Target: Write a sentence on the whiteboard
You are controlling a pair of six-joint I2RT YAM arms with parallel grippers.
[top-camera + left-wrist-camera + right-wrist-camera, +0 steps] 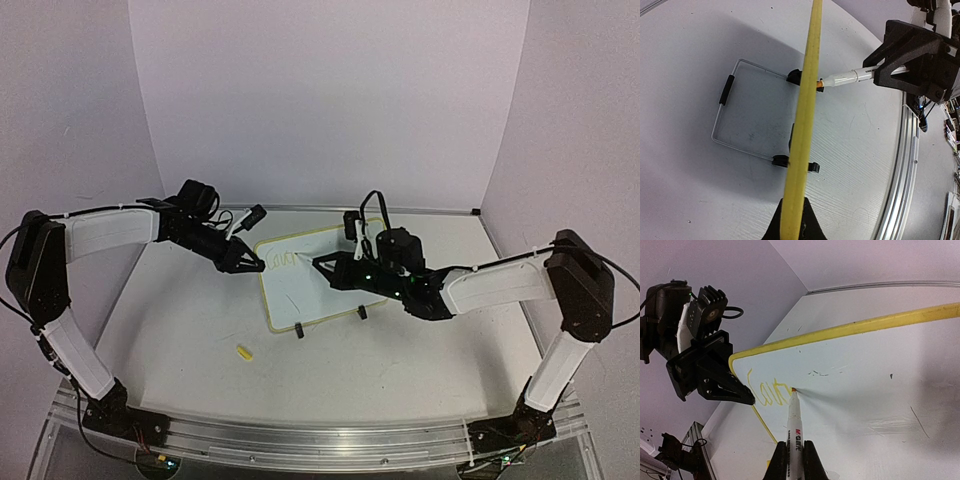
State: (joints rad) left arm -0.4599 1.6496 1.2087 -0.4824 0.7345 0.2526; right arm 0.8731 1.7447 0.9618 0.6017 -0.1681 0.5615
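The whiteboard (300, 295) leans on its stand mid-table, yellow frame all round. My left gripper (255, 266) is shut on the board's left frame edge (807, 115), which runs up between its fingertips (792, 220). My right gripper (322, 264) is shut on a white marker (794, 430), whose orange tip touches the board face (865, 380). The sentence (767, 392) shows as a few yellow cursive letters near the top-left corner, ending at the tip. In the left wrist view the marker (847, 77) and right gripper (915, 55) meet the board from the right.
A wire stand (725, 115) with black clip feet (812, 167) props the board from behind. A small yellow cap (243, 351) lies on the table in front of the board. A metal rail (320, 435) runs along the near edge. Walls close in on three sides.
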